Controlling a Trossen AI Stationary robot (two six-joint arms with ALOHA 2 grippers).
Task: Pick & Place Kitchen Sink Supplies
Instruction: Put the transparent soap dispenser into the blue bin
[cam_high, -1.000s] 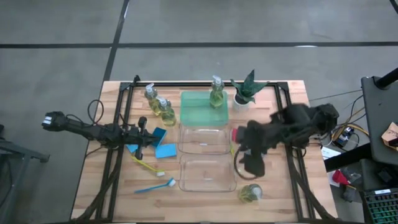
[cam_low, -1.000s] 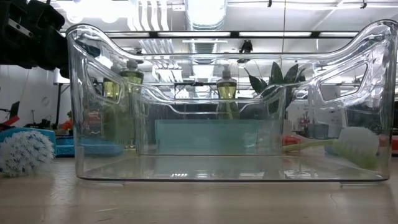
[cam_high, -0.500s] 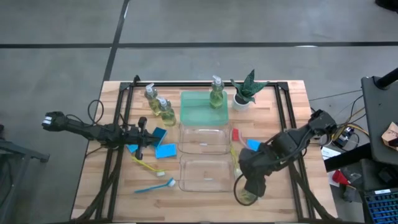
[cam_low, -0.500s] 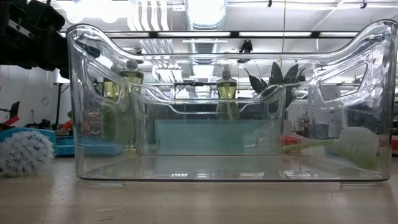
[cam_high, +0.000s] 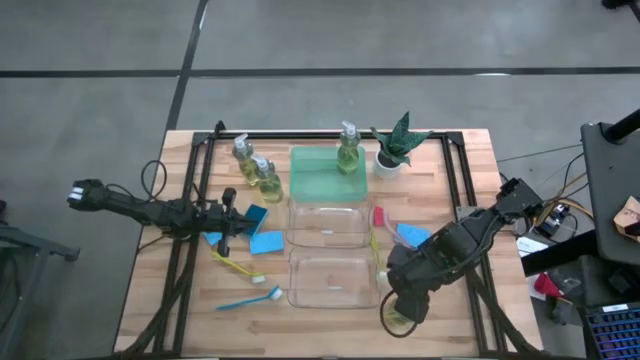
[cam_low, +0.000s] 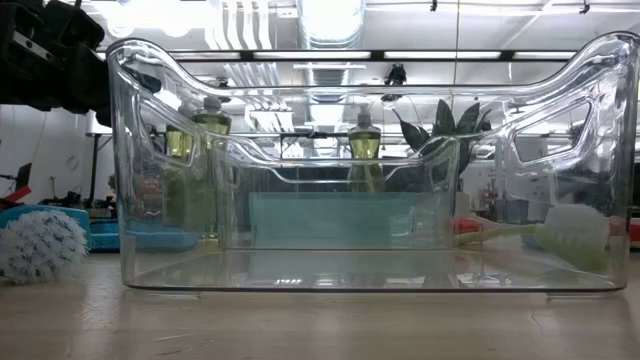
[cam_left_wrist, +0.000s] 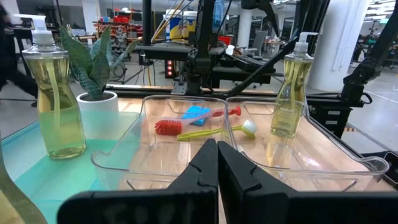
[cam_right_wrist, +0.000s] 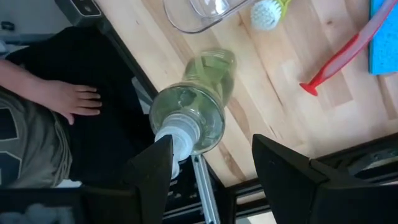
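One clear pump bottle of yellow-green liquid (cam_high: 398, 319) stands upright near the table's near edge, right of the near bin. My right gripper (cam_high: 405, 303) hangs open above it; in the right wrist view the fingers stand either side of the bottle (cam_right_wrist: 198, 111), one close to its white pump head (cam_right_wrist: 174, 142). Two more bottles (cam_high: 256, 168) stand far left, and one (cam_high: 348, 152) is on the green tray. Blue sponges (cam_high: 262, 233), a yellow brush (cam_high: 235, 265) and a blue brush (cam_high: 250, 297) lie by my shut left gripper (cam_high: 228, 218).
Two clear bins (cam_high: 327, 226) (cam_high: 333, 281) sit mid-table below the green tray (cam_high: 327, 172). A potted plant (cam_high: 396, 145) stands far right. A red brush (cam_high: 380, 216), a yellow-green brush (cam_high: 376, 250) and a blue sponge (cam_high: 412, 234) lie right of the bins. A person's hand (cam_right_wrist: 65, 99) shows beyond the near edge.
My right gripper has moved toward the table's near edge and down, from beside the far bin to above the near-right pump bottle, uncovering the red brush and blue sponge. The bottle has stayed upright in place.
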